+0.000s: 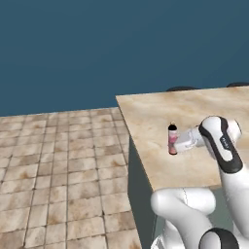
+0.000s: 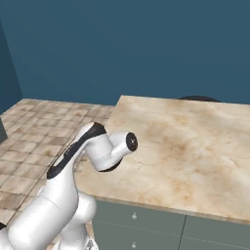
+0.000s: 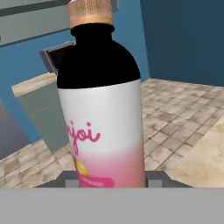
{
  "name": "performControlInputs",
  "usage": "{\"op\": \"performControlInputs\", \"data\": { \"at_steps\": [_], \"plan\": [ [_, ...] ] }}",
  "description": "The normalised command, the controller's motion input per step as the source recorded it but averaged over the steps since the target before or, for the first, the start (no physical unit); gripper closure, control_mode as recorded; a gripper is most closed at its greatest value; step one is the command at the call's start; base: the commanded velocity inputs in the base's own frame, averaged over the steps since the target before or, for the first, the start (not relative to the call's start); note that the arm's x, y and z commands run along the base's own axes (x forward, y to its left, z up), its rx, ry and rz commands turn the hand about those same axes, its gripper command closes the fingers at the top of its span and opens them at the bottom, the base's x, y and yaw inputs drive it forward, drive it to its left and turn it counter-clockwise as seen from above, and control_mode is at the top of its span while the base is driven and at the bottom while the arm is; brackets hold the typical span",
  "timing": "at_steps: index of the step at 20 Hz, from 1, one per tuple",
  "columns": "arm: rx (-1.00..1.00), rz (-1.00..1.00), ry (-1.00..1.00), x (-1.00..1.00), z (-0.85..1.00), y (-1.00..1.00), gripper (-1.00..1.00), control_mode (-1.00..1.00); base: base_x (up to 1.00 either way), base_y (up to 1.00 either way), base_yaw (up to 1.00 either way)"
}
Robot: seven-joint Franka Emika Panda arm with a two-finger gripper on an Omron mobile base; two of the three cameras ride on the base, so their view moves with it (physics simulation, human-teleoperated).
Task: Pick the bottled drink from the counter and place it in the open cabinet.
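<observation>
Pick step: gripper (image 1: 176, 144) clamps the bottled drink (image 1: 172, 139) upright near the counter's (image 1: 204, 112) left edge; next — lift it clear.

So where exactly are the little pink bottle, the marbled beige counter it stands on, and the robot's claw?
Small slim pink bottled drink (image 1: 172, 139): left base view, on its label band.
Beige marble-patterned counter (image 2: 195, 141): right base view, on bare top.
Gripper (image 3: 113, 181): hand view, midway between its dark tips, at the bottle's base.

The white arm reaches forward, elbow bent, its pincer (image 1: 174, 144) clamped, wrist level.
</observation>
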Motion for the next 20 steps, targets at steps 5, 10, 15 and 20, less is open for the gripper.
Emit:
{"op": "performControlInputs", "data": {
  "at_steps": [5, 10, 15, 20],
  "plan": [
    [0.00, -0.26, 0.08, -0.31, 0.59, 0.23, 1.00, -1.00, 0.00, 0.00, 0.00],
    [-0.02, -0.22, 0.16, -0.32, 0.57, 0.41, 1.00, -1.00, 0.00, 0.00, 0.00],
    [-0.08, -0.20, 0.23, -0.28, 0.56, 0.34, 1.00, -1.00, 0.00, 0.00, 0.00],
    [-0.11, -0.10, 0.05, -0.36, 0.38, 0.11, 1.00, -1.00, 0.00, 0.00, 0.00]
  ]
}}
